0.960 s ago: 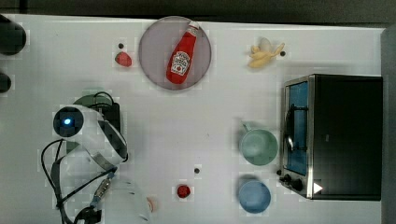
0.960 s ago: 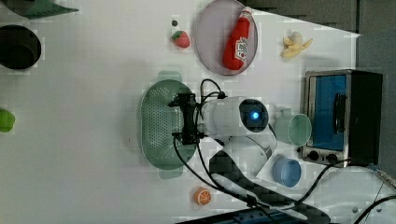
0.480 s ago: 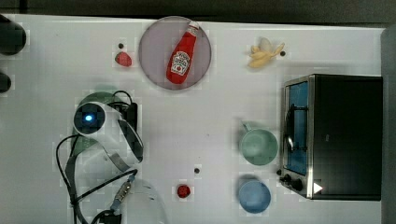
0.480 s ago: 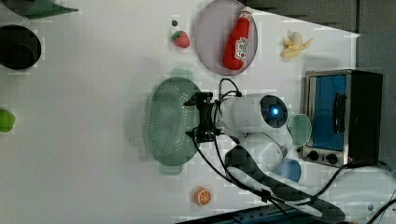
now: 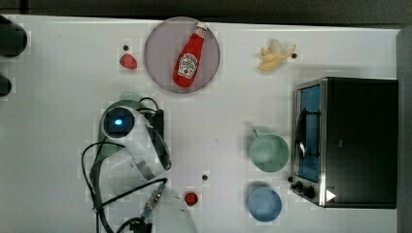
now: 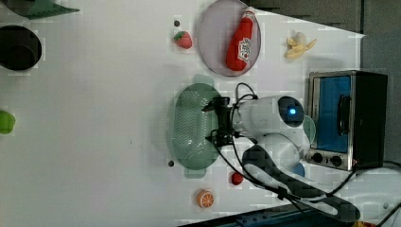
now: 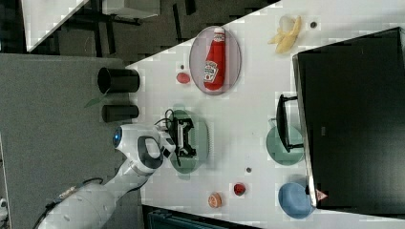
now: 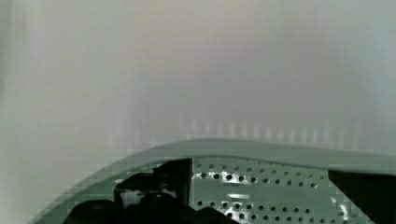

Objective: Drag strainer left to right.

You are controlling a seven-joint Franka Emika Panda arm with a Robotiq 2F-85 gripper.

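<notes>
My pincer (image 6: 218,122) hangs over the strainer (image 6: 191,125), its two fingers spread wide apart, one toward each end of the bowl's rim on the side nearest my wrist, clamped on nothing that I can make out. In the left view the strainer lies directly to the left view's left of my pincer, its long axis, from tab handle to tab handle, running up and down the picture; my fingers stand along that same line. In the right view the pincer (image 7: 184,138) sits above the bowl's near half, with the strainer (image 7: 198,138) reaching toward the right view's right. The wrist view shows the perforated wall of the strainer (image 8: 261,186) close below. On the worktop (image 5: 58,73) the strainer sits mid-table, below the grey plate (image 5: 160,58) in the top view and well apart from the mint mug (image 5: 268,153).

As I judge it, the drag hinges on getting a finger down inside that near rim.

The ketchup bottle (image 5: 188,60) carries a label, but I cannot read its writing.
</notes>
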